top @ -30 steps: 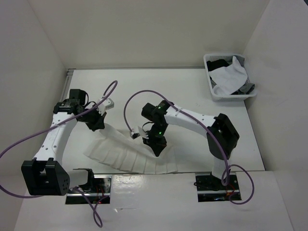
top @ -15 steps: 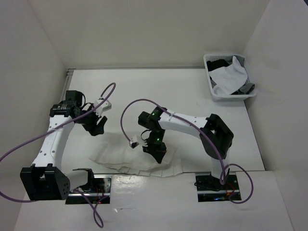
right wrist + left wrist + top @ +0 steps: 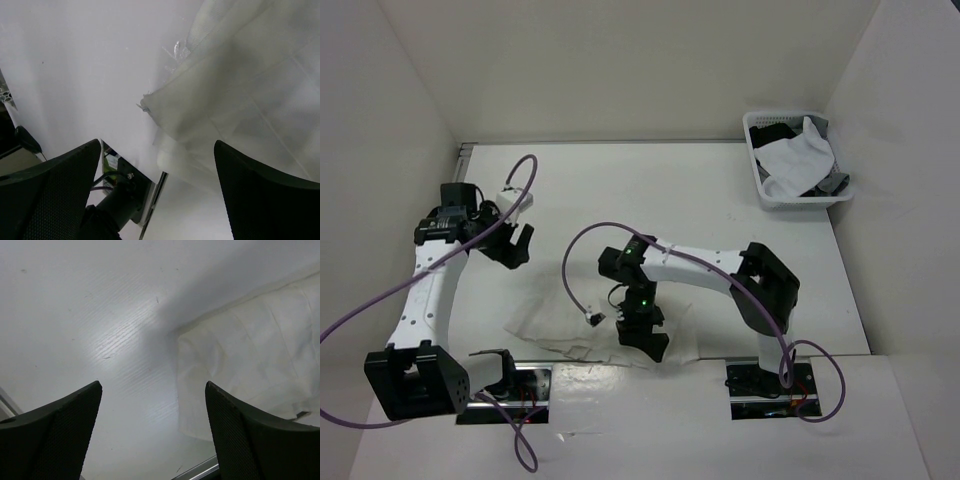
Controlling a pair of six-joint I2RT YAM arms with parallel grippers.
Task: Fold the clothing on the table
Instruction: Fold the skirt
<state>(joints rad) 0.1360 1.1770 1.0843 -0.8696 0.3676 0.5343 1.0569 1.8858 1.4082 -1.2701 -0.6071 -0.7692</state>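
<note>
The clothing (image 3: 552, 322), a white pleated garment, lies doubled over in a low band on the table (image 3: 670, 190) near its front edge. My left gripper (image 3: 516, 245) hangs open above bare tabletop, up and left of the garment's left end. In the left wrist view the left gripper (image 3: 152, 390) is empty, and the clothing (image 3: 250, 355) lies off to the right. My right gripper (image 3: 646, 340) stands open over the garment's right part at the front edge. In the right wrist view the right gripper (image 3: 157, 147) holds nothing above the layered hem of the clothing (image 3: 250, 90).
A white slotted basket (image 3: 760, 185) at the back right holds a plain white cloth (image 3: 798, 155) and dark garments. White walls close in the left, back and right. The arm bases and a metal rail (image 3: 155, 200) lie along the near edge.
Both grippers have opened and let go of the clothing, which now lies folded toward the front edge. The left gripper drew back and left; the right moved toward the near edge.
</note>
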